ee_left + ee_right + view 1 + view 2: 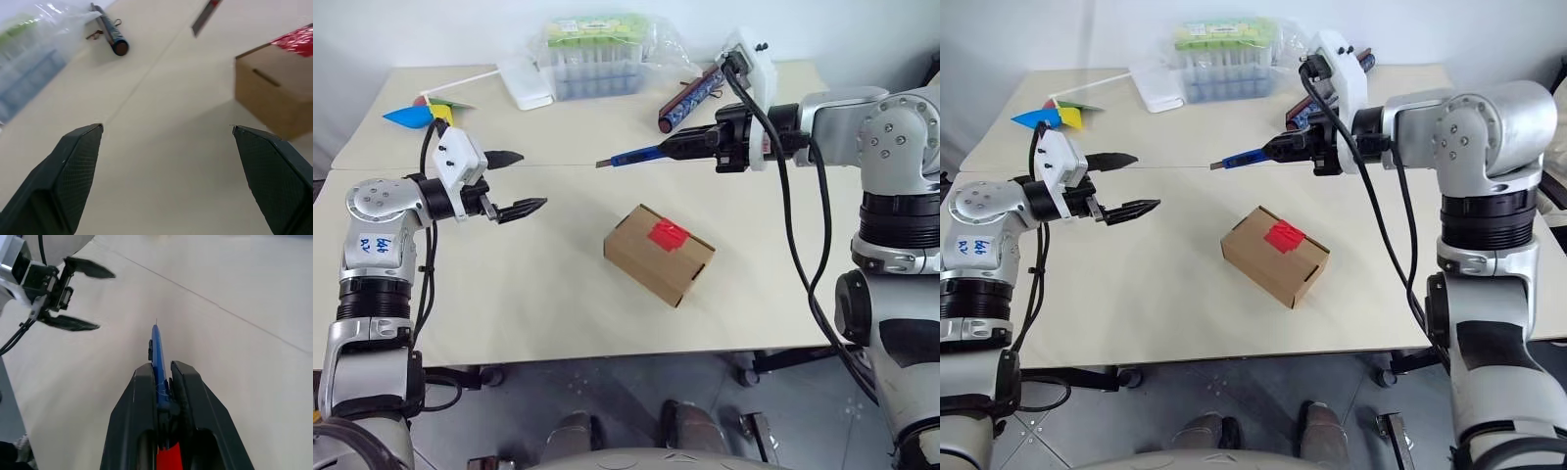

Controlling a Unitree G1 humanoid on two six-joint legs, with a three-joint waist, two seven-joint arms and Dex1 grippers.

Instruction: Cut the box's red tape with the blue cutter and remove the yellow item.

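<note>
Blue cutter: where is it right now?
The blue cutter is clamped in the right end effector, held above the table behind the box, blade toward the robot's left.

Small brown corrugated-cardboard box [659, 254], matt, w/ glossy crinkled red tape [668, 233] on top, below thin blue smooth-plastic cutter [638, 155] (metal tip). Pale matt tabletop [548, 284]; clear shiny plastic case [597, 54] beyond cutter.

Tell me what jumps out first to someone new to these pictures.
The brown box with red tape on top sits alone mid-table. Above and behind it the right gripper holds the blue cutter off the table, blade toward the left gripper, which hangs with jaws wide apart left of the box, holding nothing. At the far edge lie a plastic case and a pinwheel.
</note>
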